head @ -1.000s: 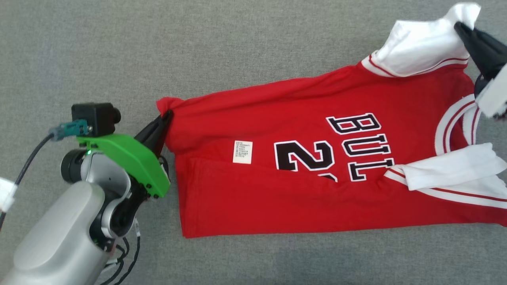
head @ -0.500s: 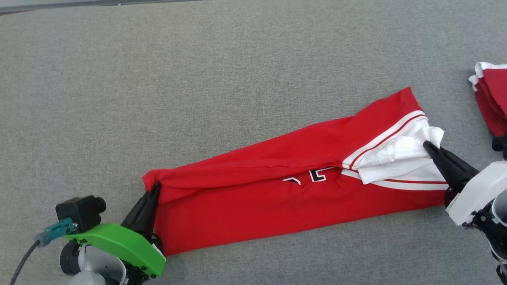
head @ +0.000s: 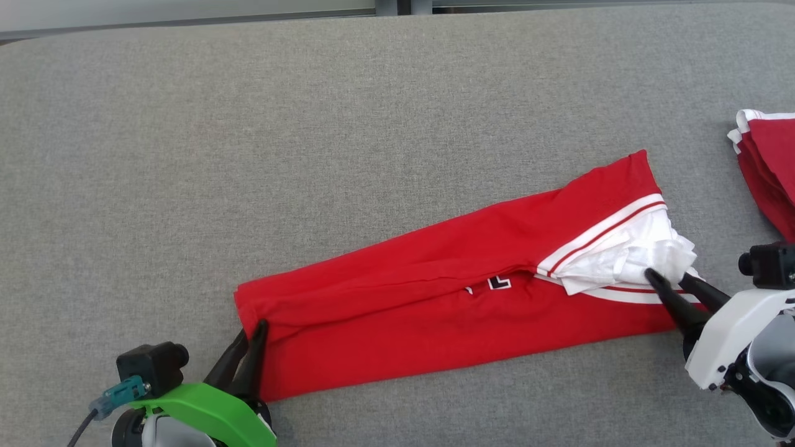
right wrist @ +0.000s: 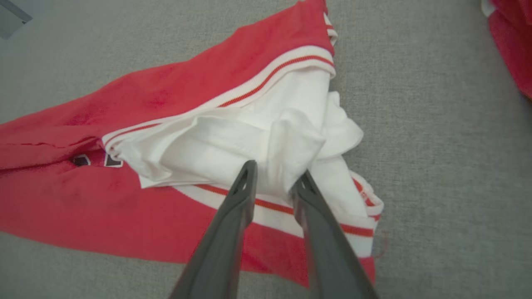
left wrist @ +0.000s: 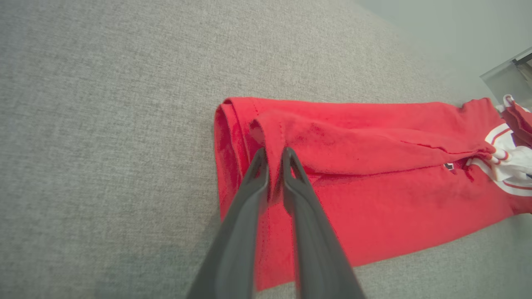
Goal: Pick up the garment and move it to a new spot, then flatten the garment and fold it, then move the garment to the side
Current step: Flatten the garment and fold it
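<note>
The garment (head: 435, 310) is a red jersey with white striped trim, lying as a long narrow folded band on the grey surface. My left gripper (head: 253, 329) is shut on its red hem corner at the band's left end; the left wrist view shows the gripper (left wrist: 273, 151) pinching a fold of the cloth (left wrist: 374, 166). At the right end my right gripper (head: 666, 275) sits at the bunched white sleeve. In the right wrist view its fingers (right wrist: 276, 170) stand a little apart, with white cloth (right wrist: 291, 137) loosely between them.
A second red and white garment (head: 767, 161) lies folded at the right edge, close to my right arm. The grey padded surface (head: 310, 155) stretches wide behind the jersey, and its far edge (head: 372, 15) runs along the top.
The jersey's far half was drawn over the near half, hiding most of the lettering. The right gripper's fingers have parted on the white sleeve. The head camera has also shifted.
</note>
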